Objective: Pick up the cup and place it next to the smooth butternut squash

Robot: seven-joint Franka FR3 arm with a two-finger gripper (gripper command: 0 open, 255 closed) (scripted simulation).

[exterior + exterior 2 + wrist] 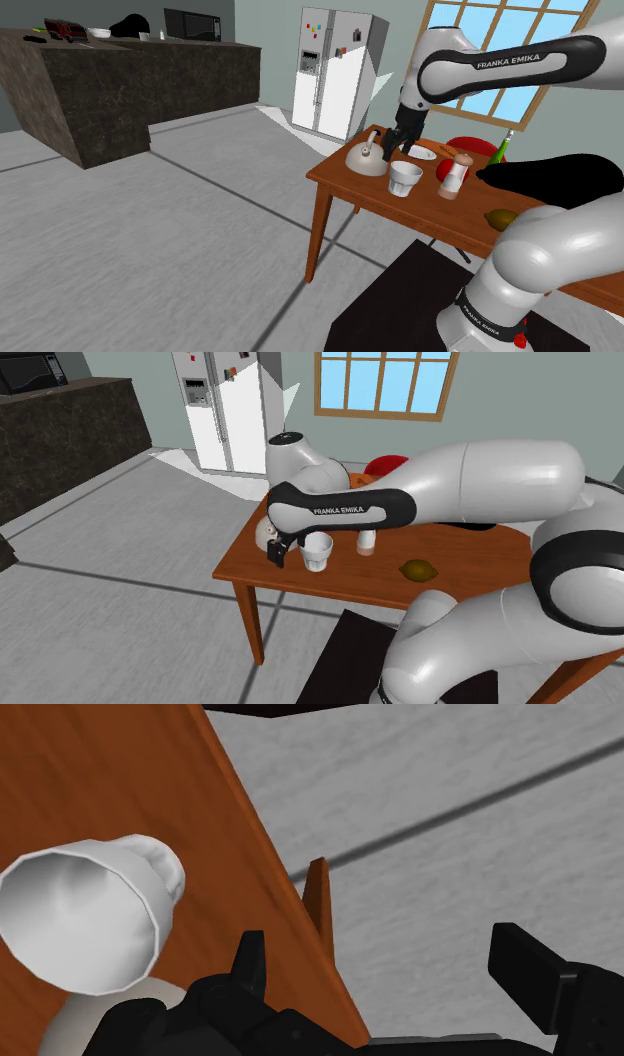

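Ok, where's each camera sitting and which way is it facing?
Shoulder view: beside the stand, looks across the table toward the fridge; arm and hand show.
Second exterior view: also on the stand's side, faces the window and fridge; arm and hand show.
Wrist view: on the hand, looks down past the table edge to the floor; both fingers show, apart.
Shared: all three views hold the white cup.

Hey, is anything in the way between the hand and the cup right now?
Nothing visible. The open hand hangs right beside the cup, near the edge of the table, with bare space between them. The kettle stands close by but not between them.
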